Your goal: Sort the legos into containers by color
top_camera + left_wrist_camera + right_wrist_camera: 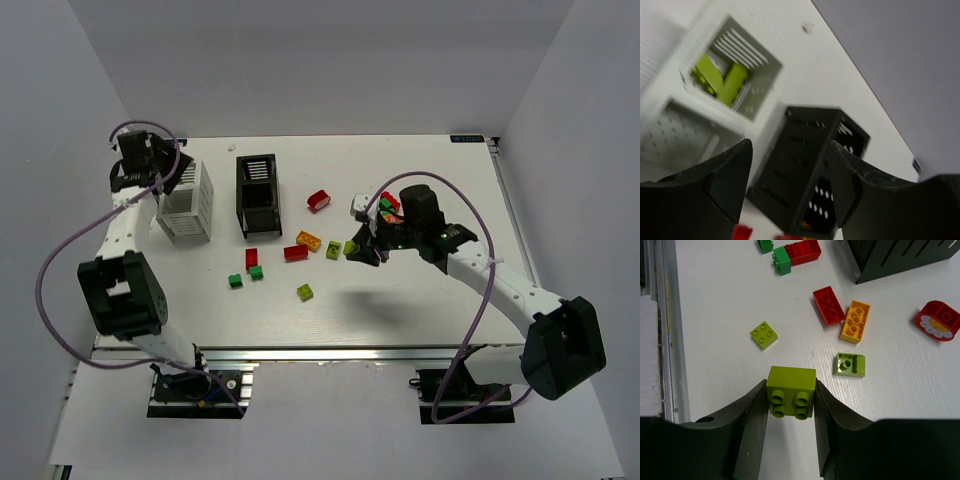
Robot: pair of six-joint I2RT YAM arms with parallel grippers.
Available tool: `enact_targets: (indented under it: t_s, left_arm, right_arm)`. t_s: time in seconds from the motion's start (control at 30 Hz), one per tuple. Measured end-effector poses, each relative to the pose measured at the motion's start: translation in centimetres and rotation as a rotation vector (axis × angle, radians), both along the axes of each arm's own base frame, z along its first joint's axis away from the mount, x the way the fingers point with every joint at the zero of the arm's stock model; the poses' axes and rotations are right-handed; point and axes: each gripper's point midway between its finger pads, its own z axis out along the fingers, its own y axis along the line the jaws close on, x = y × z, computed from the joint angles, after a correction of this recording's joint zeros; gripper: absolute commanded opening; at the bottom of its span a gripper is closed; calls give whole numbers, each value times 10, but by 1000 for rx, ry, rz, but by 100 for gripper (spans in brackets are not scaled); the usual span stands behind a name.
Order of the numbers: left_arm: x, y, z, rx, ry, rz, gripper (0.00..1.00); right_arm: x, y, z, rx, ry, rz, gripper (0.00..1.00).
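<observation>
My right gripper (790, 407) is shut on a yellow-green brick (791, 392), studs facing the camera, well above the table right of the loose legos. In the top view this brick (350, 247) sits at the right gripper (358, 251). My left gripper (790, 172) is open and holds nothing. It hangs above the white bin (765, 70), which holds yellow-green bricks (722, 80) in one compartment. The black bin (800, 160) shows between its fingers. From above, the left gripper (158, 175) hovers over the white bin (185, 205), with the black bin (258, 195) to its right.
Loose legos lie ahead of the right gripper: a small yellow-green plate (764, 335), an upturned yellow-green piece (849, 364), a red brick (829, 305), an orange brick (855, 321), a red rounded piece (938, 320), and green bricks (781, 260). More bricks (385, 205) cluster by the right wrist.
</observation>
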Motion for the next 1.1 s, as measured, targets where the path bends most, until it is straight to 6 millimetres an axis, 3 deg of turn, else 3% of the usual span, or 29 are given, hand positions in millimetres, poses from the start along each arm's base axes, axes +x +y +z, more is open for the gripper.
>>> enact_targets:
  t_s: [0.13, 0.3, 0.4, 0.57, 0.67, 0.8, 1.1]
  left_arm:
    - [-41, -45, 18, -52, -86, -137, 72]
    - [-97, -136, 27, -137, -176, -423, 73]
    - [-134, -192, 15, -211, -172, -599, 73]
    - [-184, -259, -4, -320, -146, -803, 74]
    - [-201, -284, -4, -377, -160, -882, 76]
    - [-219, -308, 10, -470, -225, -971, 77]
    - [-242, -322, 45, -695, -365, -1051, 82]
  right_arm:
    - [4, 6, 5, 22, -3, 14, 0]
    - [6, 14, 14, 57, -18, 49, 0]
    - [1, 20, 19, 86, -30, 90, 0]
    - [-18, 31, 29, 153, -92, 197, 2]
    - [-34, 32, 33, 188, -134, 249, 2]
    - [-40, 37, 48, 233, -172, 271, 2]
    - [-36, 42, 98, 376, -195, 192, 1]
